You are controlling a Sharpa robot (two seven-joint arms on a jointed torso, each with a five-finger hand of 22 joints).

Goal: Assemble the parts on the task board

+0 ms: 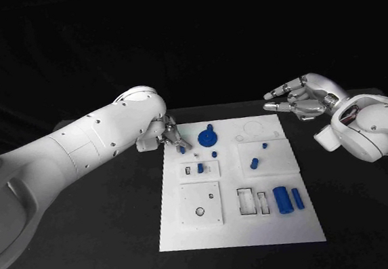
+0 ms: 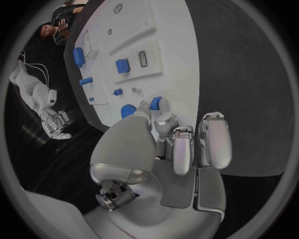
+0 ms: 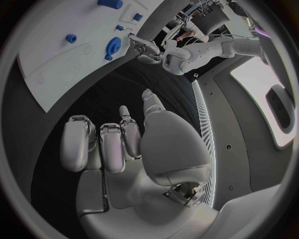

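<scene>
**Left robot hand hovering above a small part at the board's far corner; right one waits off to the side**

The left robot hand (image 1: 167, 136) is at the far left corner of the task board (image 1: 241, 237), fingers drawn together and pointing down. In the left wrist view its fingertips (image 2: 163, 119) hover above a small blue part (image 2: 156, 103), not holding it. Just beside it on the board lies the blue gear-shaped part (image 1: 207, 134), with a tiny blue peg (image 1: 214, 153) a little nearer the robot.

The right robot hand (image 1: 299, 99) hovers off the board's far right corner, above the dark worktop (image 1: 94, 259), fingers loosely curled and apart, holding nothing.

Further out, a short blue cylinder (image 1: 254, 163) sits mid-board. Two longer blue cylinders, the large one (image 1: 282, 199) and the slimmer one (image 1: 297, 198), lie side by side near the right edge, next to two narrow rectangular slots (image 1: 254, 201). A raised white plate with an oval hole (image 1: 202, 204) is on the near left.

Likely risks from here:
- The part under the left fingers is small and partly covered by them, so it could tilt or slip when lifted or seated, and jam in its socket.
- The gear lies very near the left fingers; a sideways move could knock it.
- The board seems simply to rest on the worktop, so pressing down hard at one corner might shift it.
</scene>
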